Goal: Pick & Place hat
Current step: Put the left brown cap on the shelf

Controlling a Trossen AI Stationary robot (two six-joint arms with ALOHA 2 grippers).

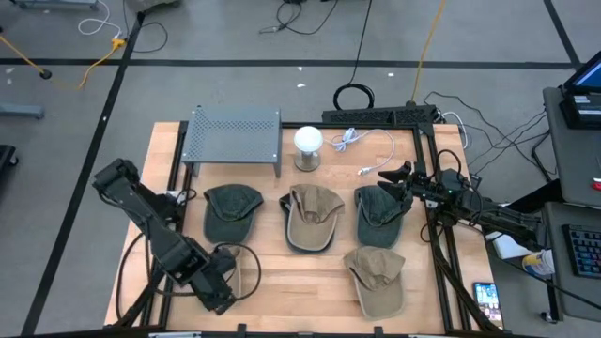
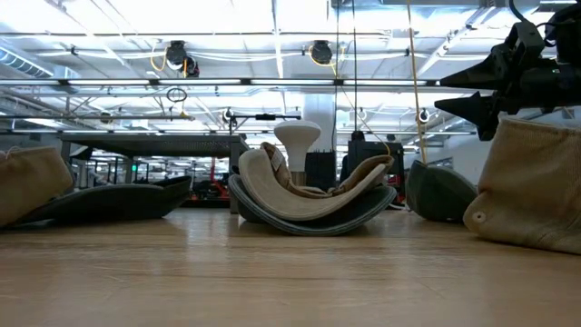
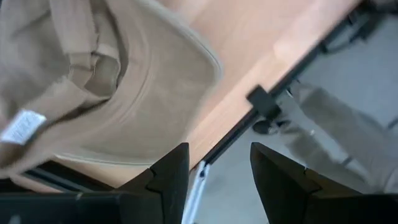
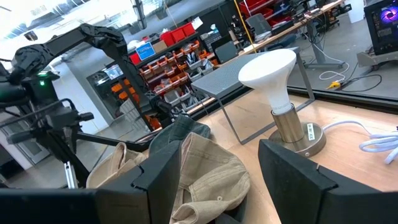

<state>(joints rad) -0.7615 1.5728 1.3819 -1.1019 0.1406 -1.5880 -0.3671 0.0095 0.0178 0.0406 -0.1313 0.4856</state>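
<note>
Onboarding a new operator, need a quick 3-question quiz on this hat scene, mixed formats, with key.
1. True or false: the right gripper is shut on a hat.
2. How many hats lie on the table?
A) two B) four C) six
3. Fill in: the white lamp stands beside the grey metal ____.

Key:
1. False. Its fingers are open, above the dark green hat near the right edge.
2. C. Three dark green, three tan: the other green hats, the middle tan hat and the front tan hats.
3. rack.
</note>
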